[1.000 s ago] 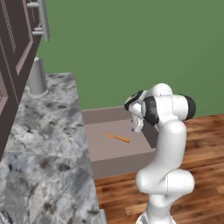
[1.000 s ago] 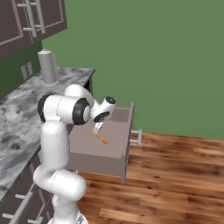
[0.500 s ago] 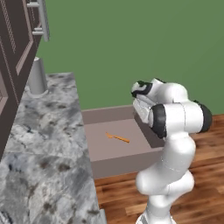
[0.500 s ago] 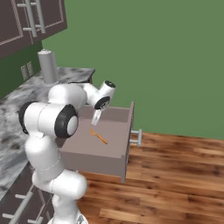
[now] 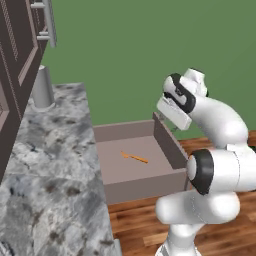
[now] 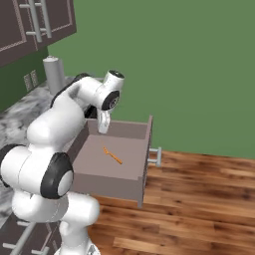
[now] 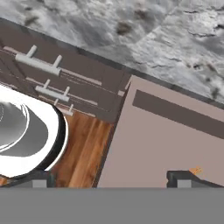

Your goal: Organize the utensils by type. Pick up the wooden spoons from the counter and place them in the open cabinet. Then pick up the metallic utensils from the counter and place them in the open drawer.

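Judging by how things lie now, somewhere past the midpoint, probably. Orange-handled utensil (image 5: 134, 157) flat on the bottom of the open drawer (image 5: 165, 145), near the middle, well apart from the walls. Gripper (image 6: 103, 128) above the drawer's back corner, jaws spread wide, nothing between them. Fingertips (image 7: 186, 177) dark at the bottom of the hand view, over the drawer floor, with a sliver of orange just beside one. Counter (image 5: 55, 165) marbled and showing no spoon or utensil on the visible stretch, though too mottled and coarse to rule out a thin one. Grey canister (image 5: 42, 87) upright at the far end. Dark grey utensil and both wooden spoons unaccounted for; cabinet interior hidden, so no telling whether that half is finished.
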Robot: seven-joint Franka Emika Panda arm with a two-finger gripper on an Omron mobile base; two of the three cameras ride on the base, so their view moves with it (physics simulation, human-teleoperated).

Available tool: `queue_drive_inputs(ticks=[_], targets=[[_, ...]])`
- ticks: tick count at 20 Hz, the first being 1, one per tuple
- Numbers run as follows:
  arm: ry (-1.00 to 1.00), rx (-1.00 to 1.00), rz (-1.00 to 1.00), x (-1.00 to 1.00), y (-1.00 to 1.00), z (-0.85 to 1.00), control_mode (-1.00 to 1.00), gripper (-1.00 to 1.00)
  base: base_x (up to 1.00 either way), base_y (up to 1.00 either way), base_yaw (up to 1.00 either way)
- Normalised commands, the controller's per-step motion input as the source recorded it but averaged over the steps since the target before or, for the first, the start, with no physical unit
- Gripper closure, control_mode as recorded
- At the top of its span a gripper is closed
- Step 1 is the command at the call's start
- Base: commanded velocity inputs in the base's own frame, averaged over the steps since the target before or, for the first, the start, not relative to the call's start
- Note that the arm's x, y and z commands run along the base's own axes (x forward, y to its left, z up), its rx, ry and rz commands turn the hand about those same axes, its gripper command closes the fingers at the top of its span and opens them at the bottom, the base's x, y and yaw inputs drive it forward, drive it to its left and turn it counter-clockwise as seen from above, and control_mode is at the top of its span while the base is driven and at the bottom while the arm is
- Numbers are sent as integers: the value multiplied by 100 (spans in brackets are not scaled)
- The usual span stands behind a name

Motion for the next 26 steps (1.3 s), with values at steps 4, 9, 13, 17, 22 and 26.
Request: queue_drive_inputs(ticks=[4, 9, 13, 17, 22, 26], targets=[[-56, -15, 7, -100, 14, 88, -100, -100, 0, 0, 0], [-45, -23, 10, -100, 37, 51, -100, -100, 0, 0, 0], [-21, -17, 18, -100, 24, 27, -100, -100, 0, 0, 0], [-11, -6, 11, -100, 0, 8, -100, -100, 0, 0, 0], [-2, -1, -3, -48, -6, -32, -100, -100, 0, 0, 0], [0, 0, -1, -26, -11, -22, -100, -100, 0, 0, 0]])
